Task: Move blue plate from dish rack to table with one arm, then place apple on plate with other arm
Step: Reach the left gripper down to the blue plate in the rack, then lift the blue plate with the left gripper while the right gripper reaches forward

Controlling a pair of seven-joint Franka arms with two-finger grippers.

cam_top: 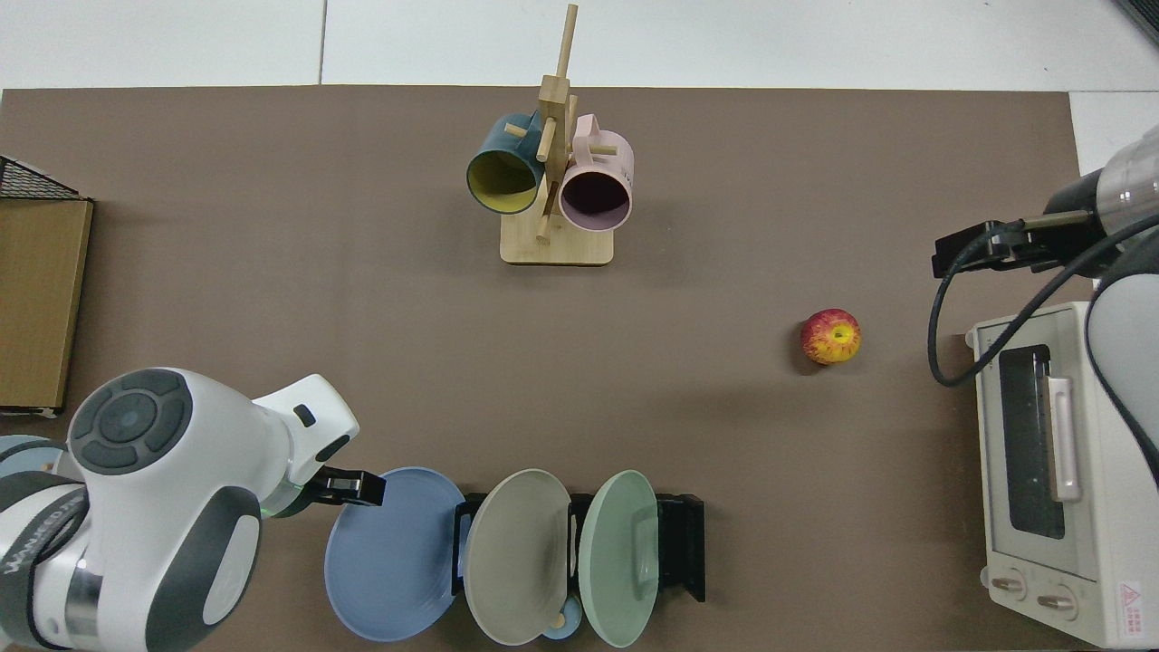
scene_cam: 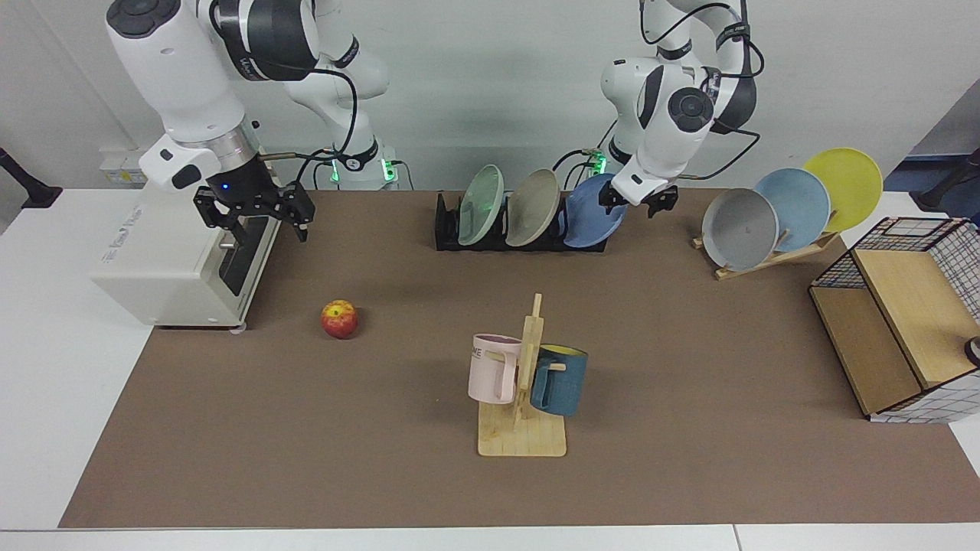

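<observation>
Left gripper (scene_cam: 638, 200) beside blue plate (scene_cam: 593, 218) rim

Blue plate (scene_cam: 591, 216) leans in dish rack (scene_cam: 448, 226) (apple (scene_cam: 339, 319) on table (scene_cam: 689, 367)).

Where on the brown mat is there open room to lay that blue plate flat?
Bare mat lies between the apple and mug tree, and between the mug tree and wire basket. It is crowded along the dish rack, where the left gripper reaches the blue plate.

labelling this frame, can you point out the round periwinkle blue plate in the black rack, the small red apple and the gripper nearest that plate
round periwinkle blue plate (cam_top: 394, 557), top view, bare face.
small red apple (scene_cam: 339, 319), facing view, red side.
left gripper (scene_cam: 639, 200), facing view, between its fingertips, at the plate's rim.
</observation>
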